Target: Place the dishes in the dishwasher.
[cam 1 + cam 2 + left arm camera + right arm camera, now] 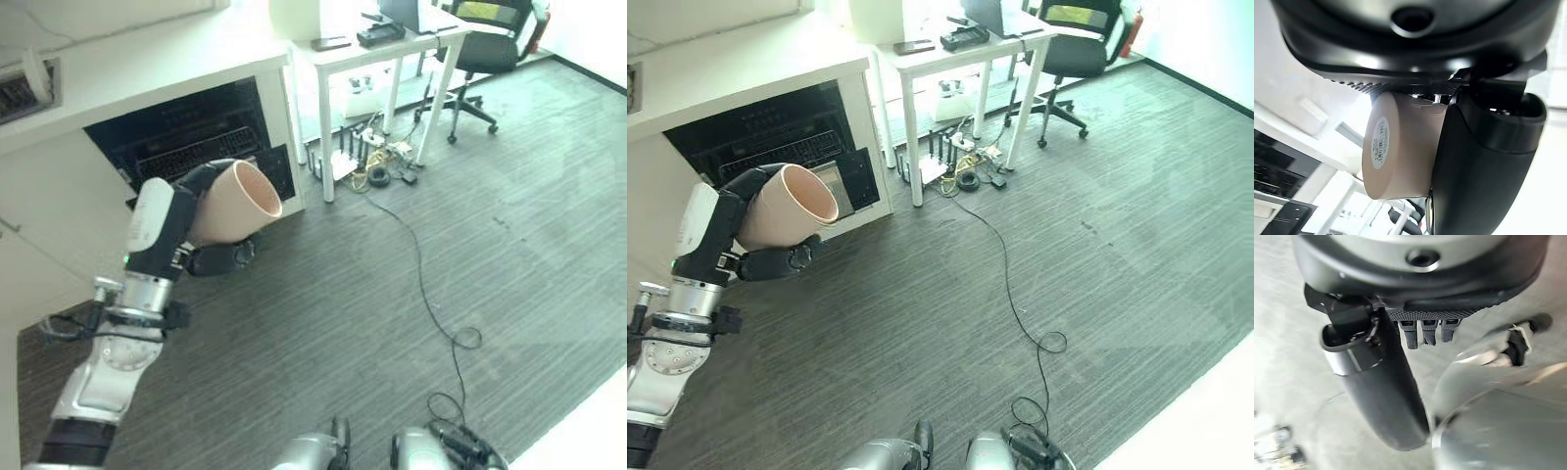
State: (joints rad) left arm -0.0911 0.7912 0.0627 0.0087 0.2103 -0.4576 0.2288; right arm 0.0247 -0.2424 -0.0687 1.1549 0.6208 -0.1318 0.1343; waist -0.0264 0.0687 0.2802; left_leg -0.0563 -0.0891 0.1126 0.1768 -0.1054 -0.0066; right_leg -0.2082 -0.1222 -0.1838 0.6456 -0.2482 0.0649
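left hand (201, 240): left-centre of the head views, raised above the floor, fingers and thumb curled round the cup, gripping it
cup (235, 201): beige, tilted on its side in the left hand, open mouth facing right of frame; flat base with a round barcode sticker shows in the left wrist view (1382, 143)
dishwasher (191, 142): upper left of frame, dark open cavity under the white counter (147, 69), black racks visible inside; cup is just in front of and below the opening, not inside
right hand (1381, 382): seen in its own wrist view over grey floor, thumb straight, short fingers relaxed, holding nothing
floor (392, 294): grey striped carpet, fills centre and right of frame
white table (392, 44): top centre, dark items on top, cables and small devices on the floor beneath
office chair (485, 49): upper right, black, beside the white table
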